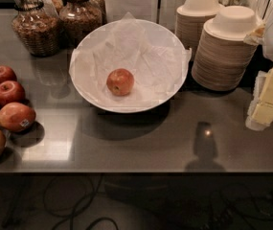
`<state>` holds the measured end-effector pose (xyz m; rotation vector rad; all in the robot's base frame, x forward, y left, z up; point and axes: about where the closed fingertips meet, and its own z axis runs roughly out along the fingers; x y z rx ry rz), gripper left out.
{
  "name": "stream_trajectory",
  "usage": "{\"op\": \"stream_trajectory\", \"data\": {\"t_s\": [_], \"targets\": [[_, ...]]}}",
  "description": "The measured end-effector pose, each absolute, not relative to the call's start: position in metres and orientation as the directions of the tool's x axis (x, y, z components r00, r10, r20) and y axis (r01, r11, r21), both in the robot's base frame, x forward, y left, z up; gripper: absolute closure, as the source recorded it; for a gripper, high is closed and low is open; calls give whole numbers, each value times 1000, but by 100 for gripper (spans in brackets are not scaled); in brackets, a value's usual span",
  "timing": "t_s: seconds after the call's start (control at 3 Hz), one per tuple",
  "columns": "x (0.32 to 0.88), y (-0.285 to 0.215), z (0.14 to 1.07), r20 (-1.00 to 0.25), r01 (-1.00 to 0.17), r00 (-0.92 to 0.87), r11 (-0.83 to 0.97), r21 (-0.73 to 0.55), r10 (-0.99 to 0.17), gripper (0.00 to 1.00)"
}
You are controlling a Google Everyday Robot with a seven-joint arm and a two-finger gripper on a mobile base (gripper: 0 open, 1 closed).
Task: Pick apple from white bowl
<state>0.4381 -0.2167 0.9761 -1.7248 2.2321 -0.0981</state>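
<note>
End effector partly in frame, open and empty. Lone apple sits mid-frame in paper-lined white bowl on worktop.

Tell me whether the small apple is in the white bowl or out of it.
In: the apple sits on the crinkled paper inside the white bowl, near its middle. The gripper is partly in view.

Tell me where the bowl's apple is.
Camera view: the apple lies alone in the white bowl, left of the stacked bowls. The gripper is partly in view.
</note>
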Motion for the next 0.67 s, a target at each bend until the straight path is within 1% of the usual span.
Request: {"op": "stream_trajectory", "data": {"t_s": [0.33,0.67], "targets": [[438,-217,976,-207,-931,-222,270,-245,-953,0],[465,-186,977,-285,-921,-226,299,-249,-932,0]]}}
